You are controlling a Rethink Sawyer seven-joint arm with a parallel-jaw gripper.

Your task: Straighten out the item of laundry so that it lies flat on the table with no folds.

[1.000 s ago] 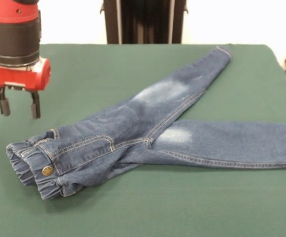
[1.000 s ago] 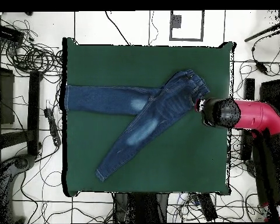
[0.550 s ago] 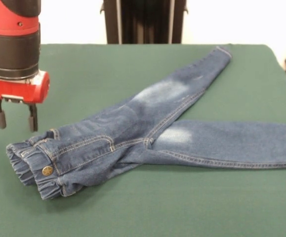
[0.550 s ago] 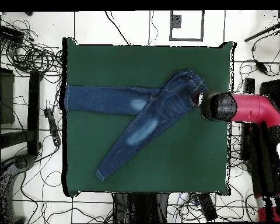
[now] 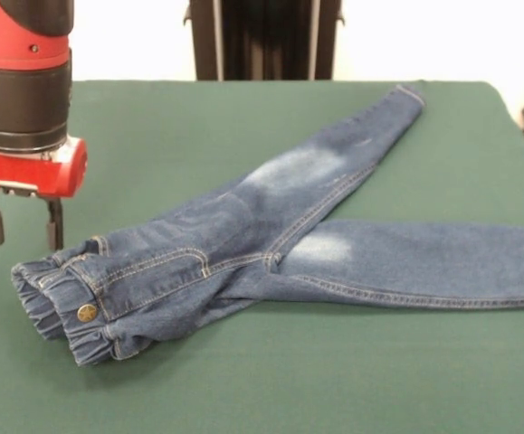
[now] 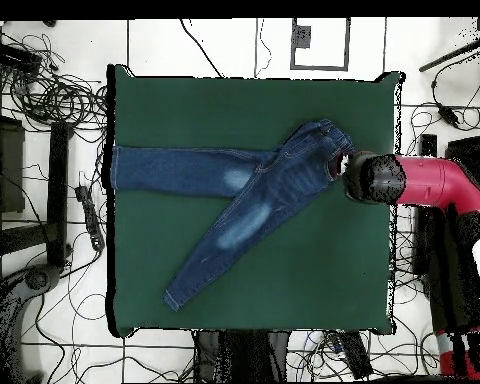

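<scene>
The item of laundry (image 5: 280, 240) is a small pair of blue denim jeans with pale thigh patches, lying on the green table (image 5: 243, 380). Its elastic waistband with a brass button sits at the front view's left, bunched and folded over. One leg runs up toward the far right corner; the other stretches right past the picture's edge. My gripper (image 5: 22, 237) hangs open just behind the waistband's left end, with nothing between its fingers. From overhead, the jeans (image 6: 239, 195) spread left of the arm's head (image 6: 372, 180), which hides the gripper.
Cables and stands litter the floor around the table (image 6: 284, 290) in the overhead view. The arm reaches in over the table's right edge there. A dark upright frame (image 5: 263, 38) stands behind the table's far side in the front view.
The gripper has dropped lower and drifted slightly left in the front view, nearing the waistband. The jeans have not moved.
</scene>
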